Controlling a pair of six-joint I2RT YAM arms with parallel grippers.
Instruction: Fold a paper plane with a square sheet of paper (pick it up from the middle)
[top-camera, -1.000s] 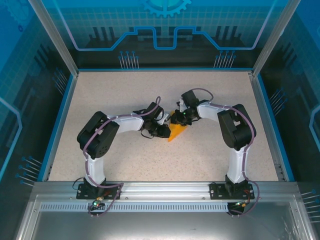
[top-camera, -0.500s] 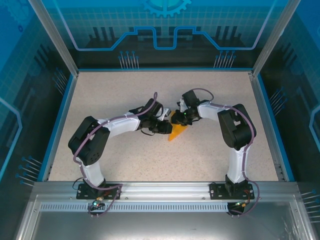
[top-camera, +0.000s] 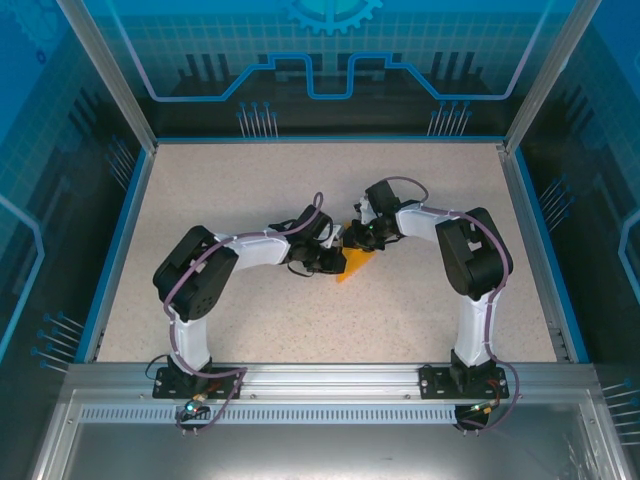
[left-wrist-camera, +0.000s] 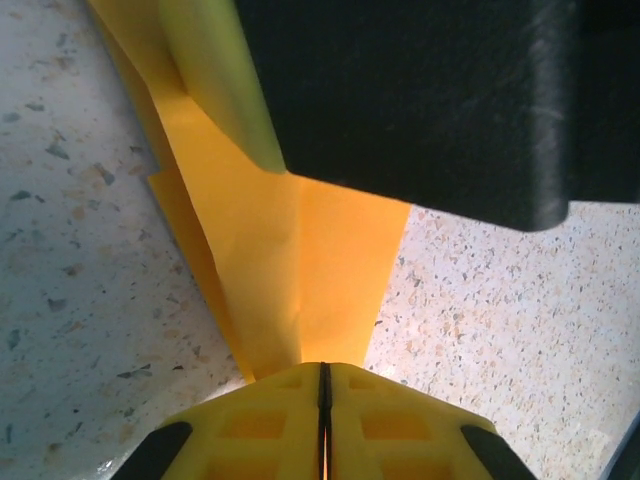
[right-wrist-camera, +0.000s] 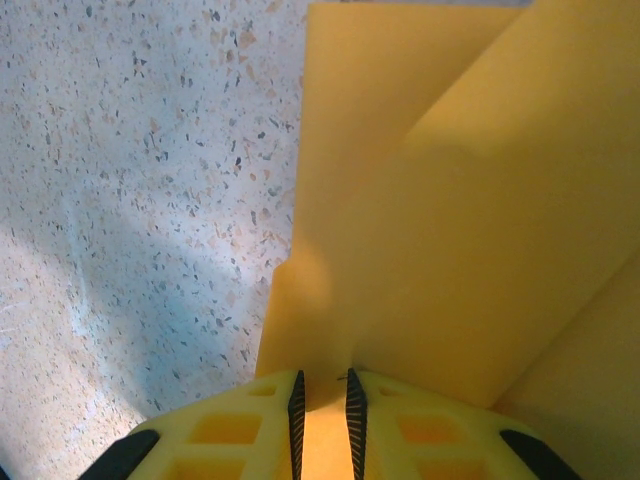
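Step in hand: mid-fold, by my judgement. The sheet of paper (top-camera: 352, 265) is already a narrow layered wedge with creases. It is no flat square, and not yet a finished dart.
Left tool (left-wrist-camera: 323, 368): jaws pressed together with no gap showing, nipping the near end of the paper. The sheet fans out straight ahead of its fingertips.
Right tool (right-wrist-camera: 322, 378): jaws nearly closed, with a thin slot between them and the paper's edge caught in it. The layered panels spread ahead of it and to its right.
Position of paper: between the two tools and gripped by both. Its free tip lies at or just above the desk (top-camera: 250, 190); which, cannot tell.
Tools relative to each other: nose to nose over mid-desk, very close, with the paper bridging them.
Fold condition: one long crease runs ahead from the left tool's tips, with an overlapping flap to the left of it.
Next move, judged: one tool should hold the body fast while the other turns a flap over along the crease.
Risk, judged: opposed pulling would tear thin paper, and the crowded fingers may collide.
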